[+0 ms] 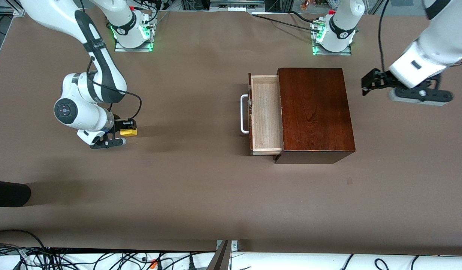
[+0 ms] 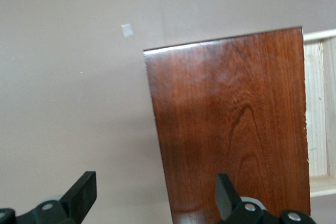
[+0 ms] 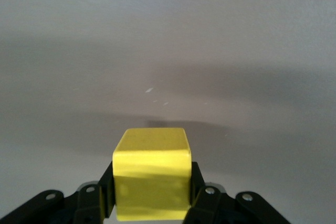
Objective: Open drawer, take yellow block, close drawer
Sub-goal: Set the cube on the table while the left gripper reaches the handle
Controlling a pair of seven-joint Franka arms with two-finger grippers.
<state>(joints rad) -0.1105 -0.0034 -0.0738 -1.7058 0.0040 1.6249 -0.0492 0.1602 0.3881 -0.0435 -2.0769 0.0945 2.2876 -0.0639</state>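
The dark reddish-brown wooden box [image 1: 315, 112] stands toward the left arm's end of the table. Its drawer [image 1: 266, 112] is pulled open toward the right arm's end. The pale inside looks empty, and the white handle [image 1: 244, 114] sticks out. My right gripper [image 1: 123, 132] is shut on the yellow block [image 1: 128, 131], low over the bare table near the right arm's end. In the right wrist view the yellow block [image 3: 152, 166] sits between the fingers of my right gripper [image 3: 151, 190]. My left gripper [image 1: 367, 84] is open and empty, up beside the box. In the left wrist view my left gripper [image 2: 156, 184] looks down on the box top [image 2: 231, 119].
A black object [image 1: 9, 193] juts in at the right arm's end. A small pale patch [image 1: 349, 180] marks the tablecloth nearer the front camera than the box. Cables run along the near edge.
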